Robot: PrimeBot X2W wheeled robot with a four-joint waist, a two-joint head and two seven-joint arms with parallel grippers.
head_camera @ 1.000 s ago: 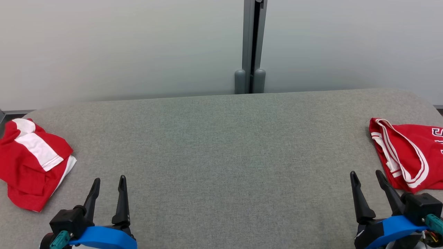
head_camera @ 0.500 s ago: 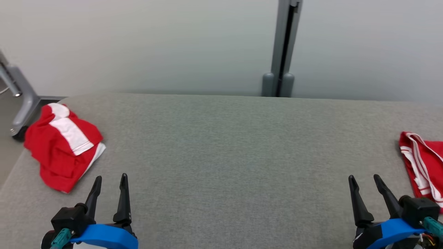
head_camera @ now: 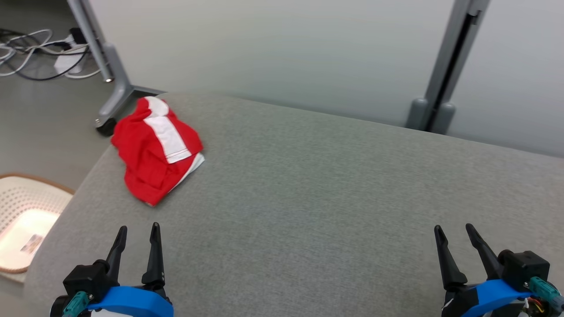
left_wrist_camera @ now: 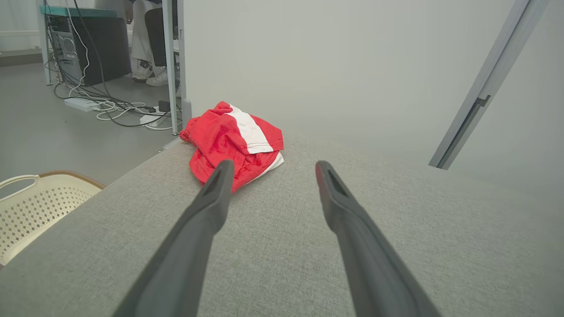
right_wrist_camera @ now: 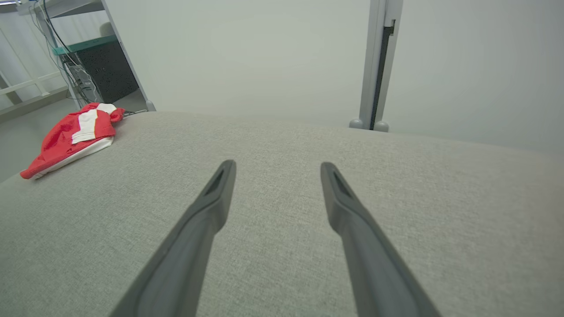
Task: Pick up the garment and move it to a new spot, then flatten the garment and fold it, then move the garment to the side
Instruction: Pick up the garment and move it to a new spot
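The left gripper (head_camera: 139,226) and right gripper (head_camera: 453,226) hover low at the near edge of the grey padded table (head_camera: 308,198), fingers spread, empty and pointing forward. The crumpled red-and-white garment (head_camera: 152,147) lies at the far left corner, with a pale basket (head_camera: 26,211) and cables (head_camera: 35,48) on the floor beyond. Since one second ago the head camera has turned left, and both grippers remain spread.
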